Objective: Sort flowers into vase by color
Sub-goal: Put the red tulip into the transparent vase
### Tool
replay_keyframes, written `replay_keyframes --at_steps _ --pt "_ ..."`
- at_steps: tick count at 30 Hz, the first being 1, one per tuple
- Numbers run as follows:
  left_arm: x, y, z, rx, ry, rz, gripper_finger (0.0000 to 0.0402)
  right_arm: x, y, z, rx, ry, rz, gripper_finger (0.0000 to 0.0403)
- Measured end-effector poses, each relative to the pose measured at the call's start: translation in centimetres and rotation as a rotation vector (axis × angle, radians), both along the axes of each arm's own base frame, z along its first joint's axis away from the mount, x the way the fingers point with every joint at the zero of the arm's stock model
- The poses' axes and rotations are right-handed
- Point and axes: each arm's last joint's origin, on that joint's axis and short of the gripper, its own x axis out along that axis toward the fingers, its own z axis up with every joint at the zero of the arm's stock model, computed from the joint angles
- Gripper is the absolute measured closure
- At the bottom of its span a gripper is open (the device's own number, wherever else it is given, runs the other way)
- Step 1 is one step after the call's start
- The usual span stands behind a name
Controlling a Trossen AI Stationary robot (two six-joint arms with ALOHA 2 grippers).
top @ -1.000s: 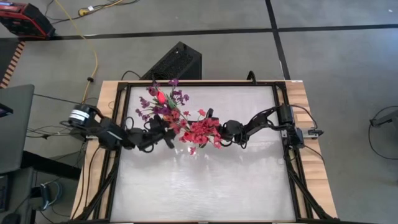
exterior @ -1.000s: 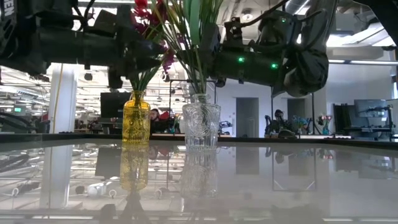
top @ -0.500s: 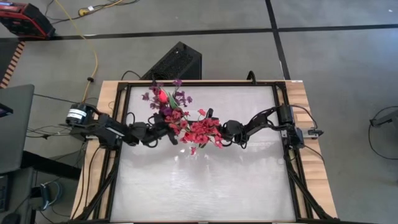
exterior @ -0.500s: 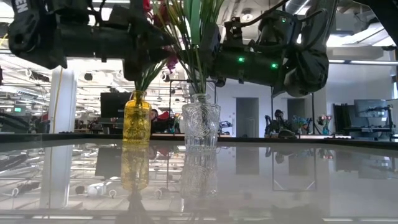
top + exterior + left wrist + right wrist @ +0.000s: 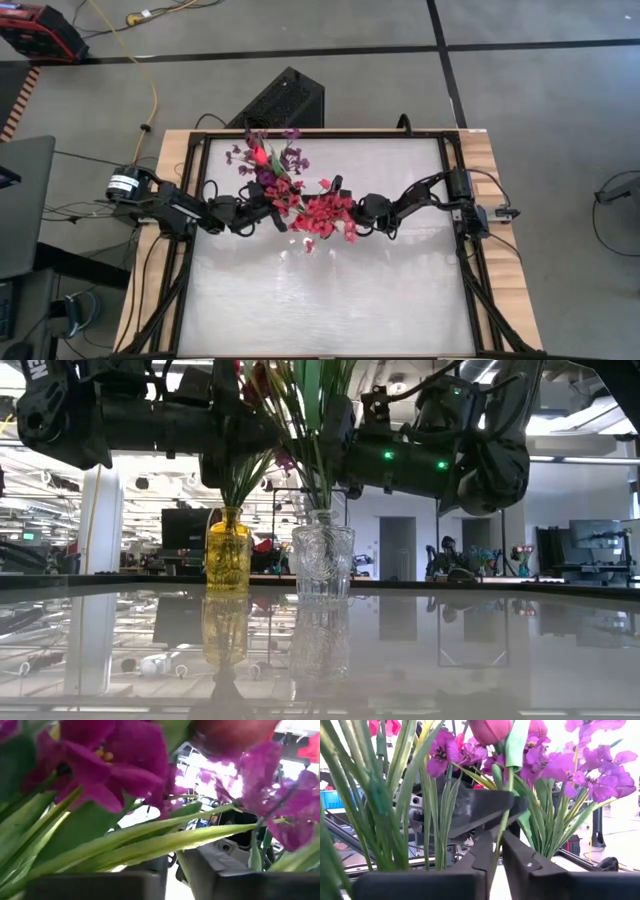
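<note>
Standing near the surface's far edge, the ribbed amber glass vase (image 5: 227, 550) has shifted toward the embossed clear vase (image 5: 322, 560); left jaws closing on purple flowers' (image 5: 268, 160) stems, right jaws' state unclear.

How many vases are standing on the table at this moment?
2. A yellow vase stands on the left in the low view, and a clear glass vase stands right beside it. Both hold green stems. From above, the blossoms hide both vases.
</note>
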Motion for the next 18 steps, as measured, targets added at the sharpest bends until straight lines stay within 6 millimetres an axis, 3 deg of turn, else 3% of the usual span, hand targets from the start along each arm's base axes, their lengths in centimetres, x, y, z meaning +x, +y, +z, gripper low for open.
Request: replay_keyframes --at_steps 3,13,18 --pt "0.0 -0.1 0.0 0.018 0.002 -0.022 0.0391 0.0 0.0 -0.1 0.000 0.015 -0.001 0.0307" --pt "0.0 -0.2 0.2 0.043 0.006 -0.062 0.0401 0.1 -0.2 -0.3 0.004 0.033 -0.004 0.0181" --pt "-0.2 -0.2 0.6 0.066 0.029 -0.062 0.0401 -1.0 -0.6 0.9 0.005 0.113 -0.016 0.0133"
